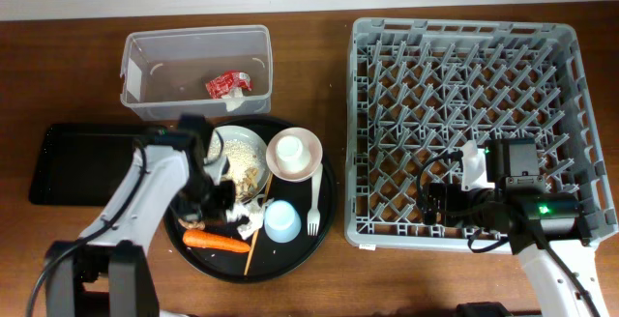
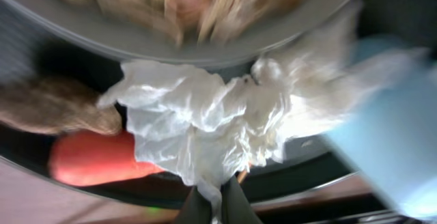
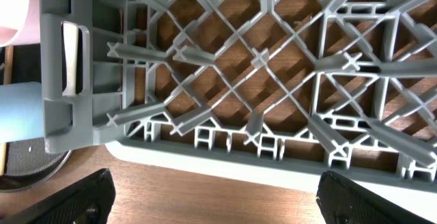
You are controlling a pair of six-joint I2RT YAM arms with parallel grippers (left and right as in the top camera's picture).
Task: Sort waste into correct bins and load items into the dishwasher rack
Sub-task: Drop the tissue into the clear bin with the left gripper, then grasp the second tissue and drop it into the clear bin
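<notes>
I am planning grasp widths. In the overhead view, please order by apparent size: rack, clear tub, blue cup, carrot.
1. Rack
2. Clear tub
3. Blue cup and carrot look about alike: the carrot is longer, the cup wider, so I do not rank them.

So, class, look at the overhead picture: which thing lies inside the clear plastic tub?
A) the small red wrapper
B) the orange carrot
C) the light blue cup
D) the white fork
A: the small red wrapper lies inside the clear tub, while the carrot, fork and light blue cup are all on the round black tray.
</notes>
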